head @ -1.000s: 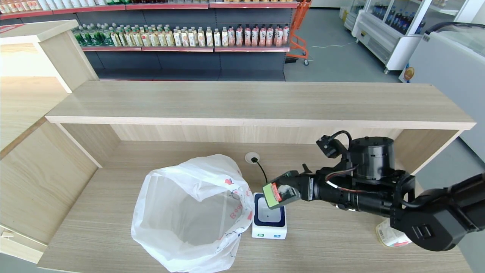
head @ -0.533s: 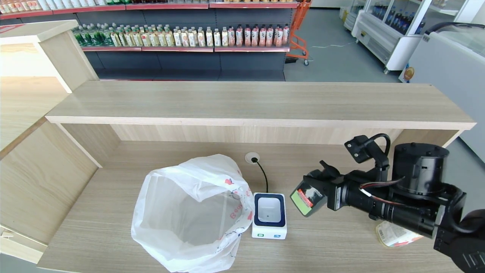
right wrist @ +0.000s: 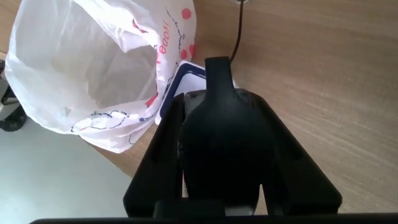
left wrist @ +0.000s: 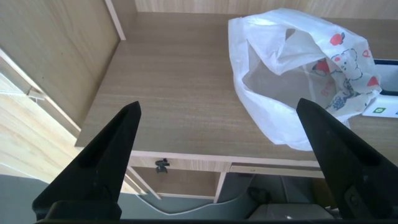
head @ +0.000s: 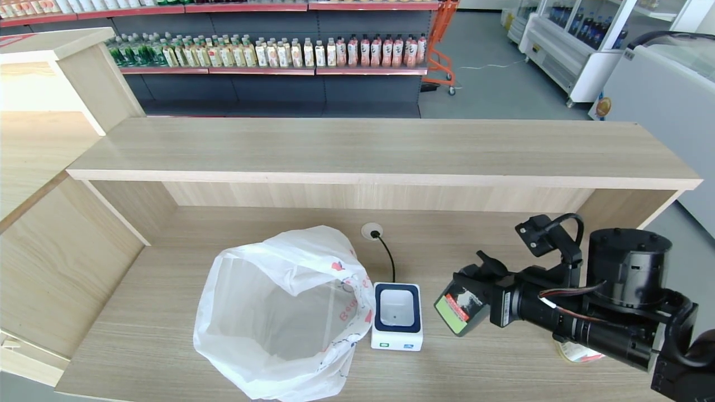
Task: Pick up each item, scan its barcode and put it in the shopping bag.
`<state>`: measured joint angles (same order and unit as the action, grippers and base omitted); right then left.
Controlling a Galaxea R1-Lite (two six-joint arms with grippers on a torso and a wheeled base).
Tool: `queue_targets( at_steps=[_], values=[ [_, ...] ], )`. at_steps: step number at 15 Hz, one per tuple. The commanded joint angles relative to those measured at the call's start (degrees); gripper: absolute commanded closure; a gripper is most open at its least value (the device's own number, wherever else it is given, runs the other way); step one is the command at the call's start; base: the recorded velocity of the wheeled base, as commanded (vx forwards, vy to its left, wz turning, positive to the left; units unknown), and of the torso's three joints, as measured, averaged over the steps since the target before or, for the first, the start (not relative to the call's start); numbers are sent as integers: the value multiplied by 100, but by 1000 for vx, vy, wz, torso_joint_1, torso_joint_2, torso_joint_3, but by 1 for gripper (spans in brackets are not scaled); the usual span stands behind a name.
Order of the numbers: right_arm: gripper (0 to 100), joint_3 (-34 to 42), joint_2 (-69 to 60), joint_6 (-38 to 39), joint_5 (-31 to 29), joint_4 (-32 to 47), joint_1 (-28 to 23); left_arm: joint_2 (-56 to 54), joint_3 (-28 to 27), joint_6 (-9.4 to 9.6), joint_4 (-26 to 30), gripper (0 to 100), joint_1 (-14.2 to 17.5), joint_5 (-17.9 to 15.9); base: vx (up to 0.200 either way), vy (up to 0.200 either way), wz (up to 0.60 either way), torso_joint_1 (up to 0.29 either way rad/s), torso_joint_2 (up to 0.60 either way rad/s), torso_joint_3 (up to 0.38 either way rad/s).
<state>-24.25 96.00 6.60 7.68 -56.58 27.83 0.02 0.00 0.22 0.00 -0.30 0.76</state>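
Head view: right gripper clenched on pack, 3 o'clock of scanner; bag at scanner's 9. Left gripper spread, empty. We fear missed read: pack sits off scanner; floppy bag rim may snag it.

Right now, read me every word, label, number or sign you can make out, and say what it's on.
Nothing reads whole.
On the shopping bag: red lettering, creased and cut off, unreadable.
On the box: green and red label, print too blurred.
On the scanner: small green mark, too small.
On the bottle: label print too small.
On the shelf bottles: labels too small.
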Motion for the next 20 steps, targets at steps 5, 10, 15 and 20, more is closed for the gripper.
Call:
queue_targets(
  at_steps=[5,10,15,20],
  values=[
    [100,-194,182,0,23,-3,21,-2,0,13,0,0,-5,4,-80,0,0,4,0,0],
    [100,-555,428,-9,23,-3,21,-2,0,-4,0,0,-5,4,0,80,0,0,1,2],
    [100,-1258,912,-9,-21,-11,-32,-2,0,-4,0,0,4,4,0,200,0,10,7,1],
    [100,-2286,1641,-44,-21,-3,-23,-2,0,4,0,0,-5,4,0,200,0,1,0,3]
  ],
)
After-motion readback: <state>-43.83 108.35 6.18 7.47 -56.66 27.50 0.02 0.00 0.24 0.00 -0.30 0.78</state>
